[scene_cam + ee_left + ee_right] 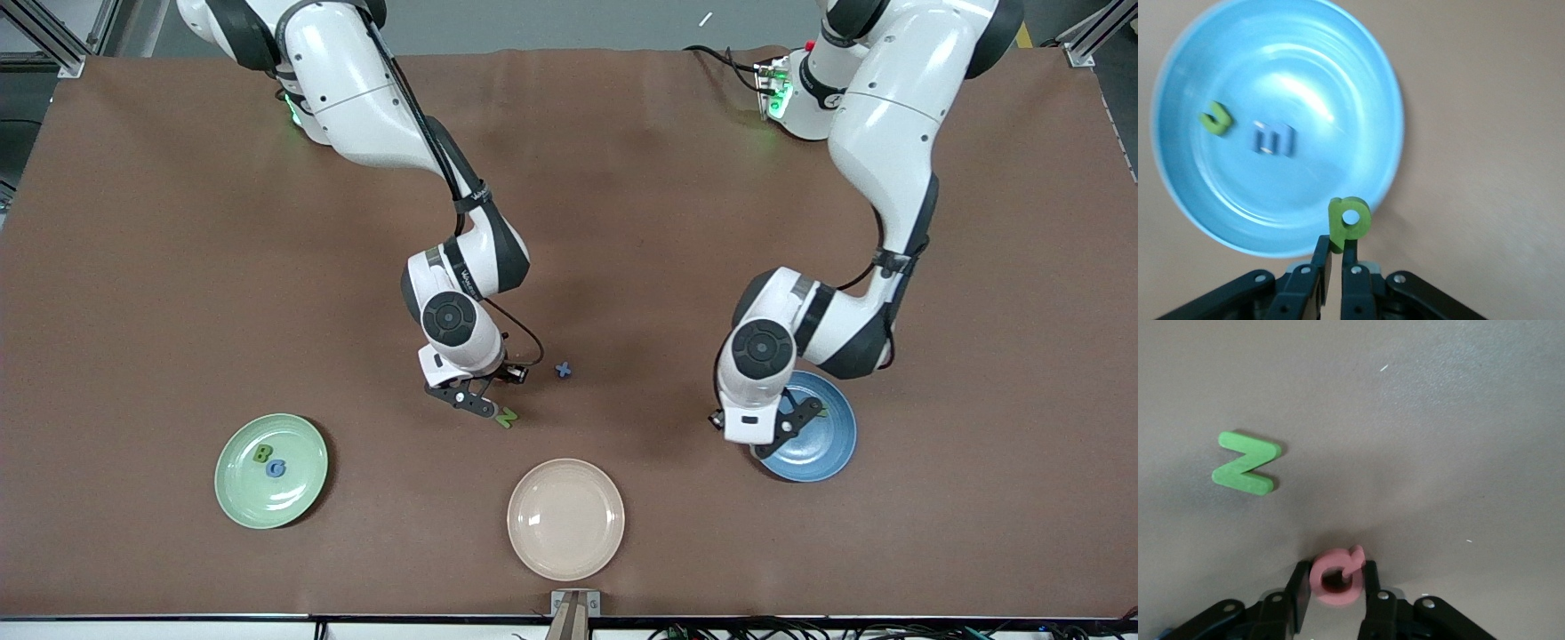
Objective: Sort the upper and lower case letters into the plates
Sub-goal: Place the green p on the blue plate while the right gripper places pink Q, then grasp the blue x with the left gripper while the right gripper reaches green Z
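I am closing my right gripper [1335,581] on a pink letter [1336,577] lying on the table beside the green Z [1245,471]; I should squeeze it square before lifting, then carry it to the green plate [233,498] if it is a capital, though it looks lowercase. My left gripper [1336,257] is pinching a green letter [1349,222] over the blue plate [1358,87] rim, so I should centre it before letting go

Front camera: high, facing both bases, whole table [178,267] seen. Wrist cameras look down, close. Shared: blue plate [831,449] (left wrist [1358,80]).
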